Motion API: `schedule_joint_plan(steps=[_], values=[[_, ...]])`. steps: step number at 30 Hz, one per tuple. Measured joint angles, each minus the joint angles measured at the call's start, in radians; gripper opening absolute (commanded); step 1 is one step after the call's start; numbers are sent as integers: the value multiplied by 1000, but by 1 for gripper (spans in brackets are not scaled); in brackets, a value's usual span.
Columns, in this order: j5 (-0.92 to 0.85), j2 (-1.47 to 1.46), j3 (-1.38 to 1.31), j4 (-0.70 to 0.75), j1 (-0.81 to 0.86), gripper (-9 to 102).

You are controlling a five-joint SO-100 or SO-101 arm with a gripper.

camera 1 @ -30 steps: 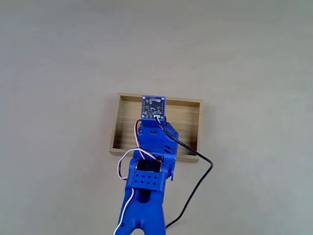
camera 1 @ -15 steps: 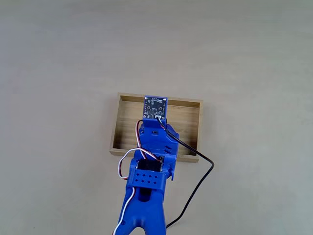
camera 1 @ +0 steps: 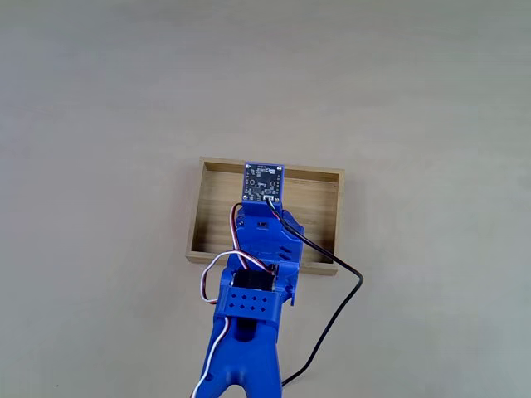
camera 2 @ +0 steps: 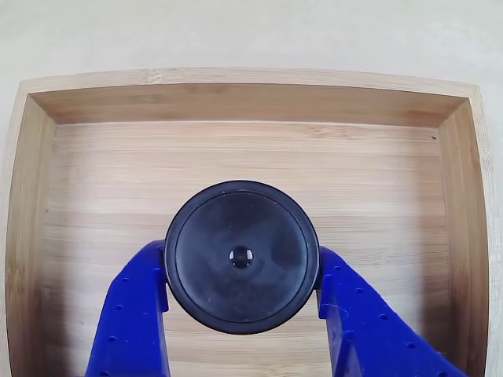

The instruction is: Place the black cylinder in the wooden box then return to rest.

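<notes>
The black cylinder [camera 2: 241, 257], round-topped with a tiny central dimple, sits between the two blue fingers [camera 2: 130, 314] of my gripper [camera 2: 242, 264], which is shut on it, with both fingers pressing its sides. It is over the middle of the wooden box's grained floor [camera 2: 236, 149]. In the fixed view the blue arm [camera 1: 257, 249] reaches over the near wall of the wooden box [camera 1: 319, 203], and its camera board [camera 1: 263, 182] hides the gripper and the cylinder.
The box stands on a plain beige table [camera 1: 99, 99]. A black cable [camera 1: 336, 307] runs from the wrist, over the box's near right corner and down the table. Red and white wires loop beside the arm's joint [camera 1: 217, 269].
The wrist has shifted a hair to the right over the box; otherwise the arm and the box stay where they were.
</notes>
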Motion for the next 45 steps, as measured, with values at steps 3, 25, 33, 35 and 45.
schedule_joint_plan(steps=[3,25,33,35,45], values=[[0,0,0,0,0,27],[98,0,0,0,26,32],[98,0,0,0,26,35],[98,0,0,0,26,36],[107,-6,0,0,26,36]])
